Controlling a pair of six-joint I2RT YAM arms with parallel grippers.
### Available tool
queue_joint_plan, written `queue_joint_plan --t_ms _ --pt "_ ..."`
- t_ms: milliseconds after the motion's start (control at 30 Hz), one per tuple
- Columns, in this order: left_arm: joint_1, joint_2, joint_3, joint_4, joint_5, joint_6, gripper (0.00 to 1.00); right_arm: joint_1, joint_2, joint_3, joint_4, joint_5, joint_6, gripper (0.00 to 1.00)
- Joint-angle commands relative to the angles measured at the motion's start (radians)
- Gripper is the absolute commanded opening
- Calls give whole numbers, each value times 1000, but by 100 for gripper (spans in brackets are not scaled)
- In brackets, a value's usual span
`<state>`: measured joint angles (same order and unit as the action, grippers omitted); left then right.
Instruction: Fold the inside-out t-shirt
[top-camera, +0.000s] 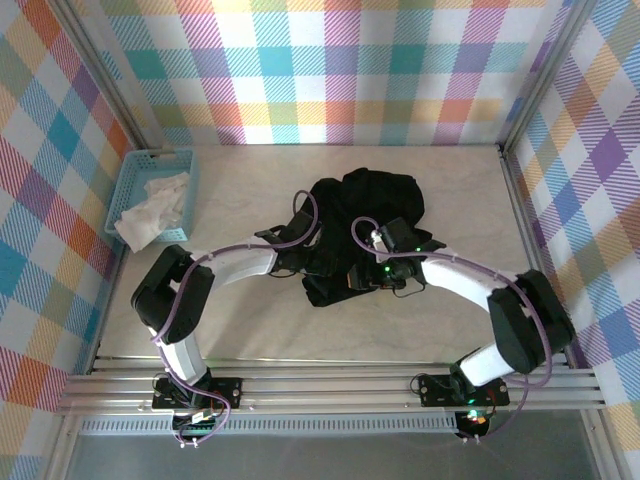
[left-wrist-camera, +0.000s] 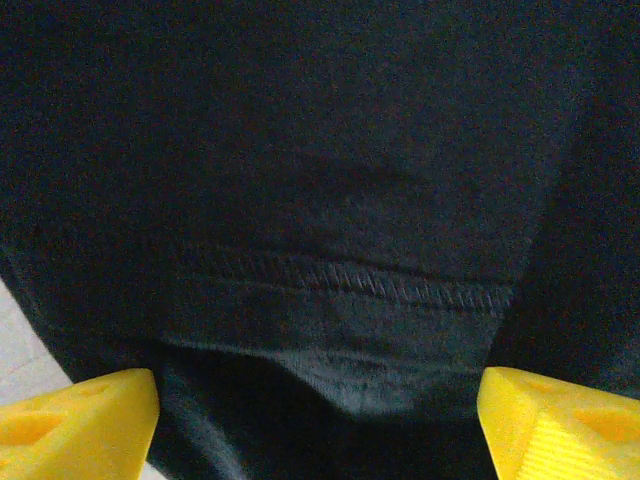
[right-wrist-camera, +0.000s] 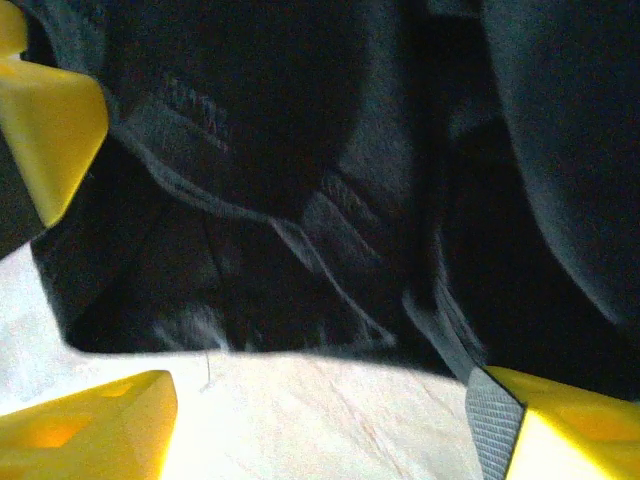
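No readable lettering, no labels, brands or numbers, none on the t-shirt (top-camera: 375, 195)

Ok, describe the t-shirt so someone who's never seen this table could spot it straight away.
Start at the pale table walled in by colourful plaid. Near its middle, under the two arms' wrists, lies the t-shirt, a crumpled black heap. Unlike it, the other cloth is white and sits in the light-blue basket at the left.
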<state>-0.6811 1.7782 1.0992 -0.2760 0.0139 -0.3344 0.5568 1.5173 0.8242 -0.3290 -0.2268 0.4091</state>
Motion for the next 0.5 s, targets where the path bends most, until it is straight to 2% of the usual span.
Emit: queue_joint_plan --t_ms 0,67,133,233,267,367,400,467 --pt "8 22 56 78 -47 -2 77 14 63 30 178 -41 25 68" --pt "22 38 57 107 -52 2 73 14 103 73 192 -42 8 58" --pt "37 59 65 129 -50 13 68 15 119 102 190 -17 -15 42" --pt "59 105 93 182 -24 27 48 12 124 171 109 51 -89 7" --pt "66 114 112 187 -9 33 40 12 105 202 64 76 -119 0" --pt "81 74 147 200 41 60 15 9 -7 280 -37 128 -201 0" --pt "85 24 152 205 65 63 0 8 -58 313 -68 131 -224 0" --pt "86 -100 157 220 122 54 0 8 -157 379 -104 107 -264 0"
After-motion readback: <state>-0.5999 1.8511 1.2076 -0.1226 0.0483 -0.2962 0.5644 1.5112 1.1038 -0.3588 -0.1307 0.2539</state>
